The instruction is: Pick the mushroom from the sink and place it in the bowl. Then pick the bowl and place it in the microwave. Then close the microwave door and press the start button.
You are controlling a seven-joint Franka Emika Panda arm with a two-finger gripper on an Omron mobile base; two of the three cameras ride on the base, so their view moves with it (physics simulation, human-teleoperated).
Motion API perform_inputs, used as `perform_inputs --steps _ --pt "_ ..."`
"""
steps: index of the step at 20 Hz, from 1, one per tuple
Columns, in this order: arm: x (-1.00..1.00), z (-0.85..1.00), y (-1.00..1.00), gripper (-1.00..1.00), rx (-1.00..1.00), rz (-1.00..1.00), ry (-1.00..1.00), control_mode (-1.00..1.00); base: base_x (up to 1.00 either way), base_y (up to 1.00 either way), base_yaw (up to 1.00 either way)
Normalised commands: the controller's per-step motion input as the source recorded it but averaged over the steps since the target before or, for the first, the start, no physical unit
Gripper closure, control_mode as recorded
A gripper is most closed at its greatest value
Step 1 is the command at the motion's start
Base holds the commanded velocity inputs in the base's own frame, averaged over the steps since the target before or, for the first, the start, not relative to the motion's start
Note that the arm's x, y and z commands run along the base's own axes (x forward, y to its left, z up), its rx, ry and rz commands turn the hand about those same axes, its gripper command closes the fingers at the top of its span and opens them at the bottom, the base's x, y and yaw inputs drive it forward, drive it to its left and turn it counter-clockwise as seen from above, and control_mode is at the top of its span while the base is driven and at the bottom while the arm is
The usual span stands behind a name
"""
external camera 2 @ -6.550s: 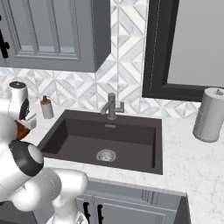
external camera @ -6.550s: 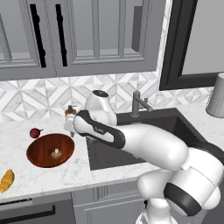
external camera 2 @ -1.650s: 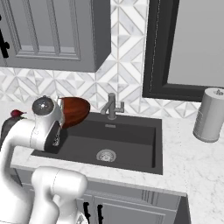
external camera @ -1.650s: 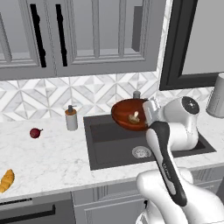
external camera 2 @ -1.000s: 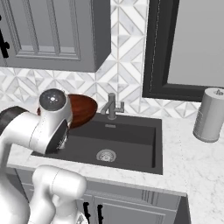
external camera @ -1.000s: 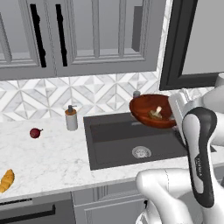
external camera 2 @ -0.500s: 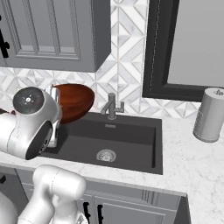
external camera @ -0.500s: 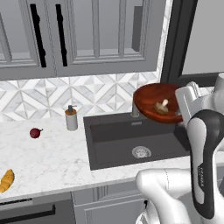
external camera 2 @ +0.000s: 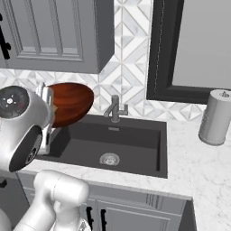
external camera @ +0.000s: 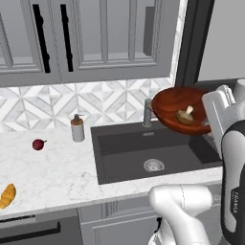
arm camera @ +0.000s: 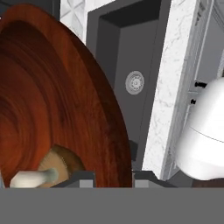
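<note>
My gripper [external camera: 208, 118] is shut on the right rim of the reddish-brown bowl [external camera: 178, 109], which hangs tilted above the right end of the dark sink [external camera: 119, 143]. The tan mushroom [external camera: 184, 115] lies inside the bowl with its pale stem up. The right base view shows the bowl [external camera 2: 71, 103] left of the faucet [external camera 2: 115, 108], beside my gripper [external camera 2: 48, 107]. In the hand view the bowl [arm camera: 65, 109] is close up, its rim between my gripper's [arm camera: 111, 178] fingers, and the mushroom [arm camera: 48, 173] lies low in it. The microwave and its door are out of view.
A soap dispenser [external camera: 77, 128], a dark red ball [external camera: 38, 144] and a golden pastry [external camera: 6, 195] are on the counter left of the sink. A grey canister [external camera 2: 216, 117] stands on the right counter. A dark-framed pale panel [external camera 2: 194, 49] rises behind it. Cabinets [external camera: 86, 38] hang above.
The arm has carried the bowl, with the mushroom in it, from the left counter rightward and upward across the sink. In the last half second it moved only slightly.
</note>
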Motion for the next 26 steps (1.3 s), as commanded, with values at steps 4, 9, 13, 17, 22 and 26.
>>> perform_inputs --steps 4,9,13,17,22,26 --pt "0.00 0.00 0.00 1.00 0.00 0.00 0.00 1.00 -0.53 0.87 0.28" --pt "0.00 0.00 0.00 1.00 0.00 0.00 0.00 1.00 0.00 0.81 0.79" --pt "0.00 0.00 0.00 1.00 0.00 0.00 0.00 1.00 0.00 0.59 0.86" --pt "0.00 0.00 0.00 1.00 0.00 0.00 0.00 1.00 0.00 0.56 0.86" --pt "0.00 0.00 0.00 1.00 0.00 0.00 0.00 1.00 0.01 0.47 0.87" --pt "0.00 0.00 0.00 1.00 0.00 0.00 0.00 1.00 0.01 0.47 0.87"
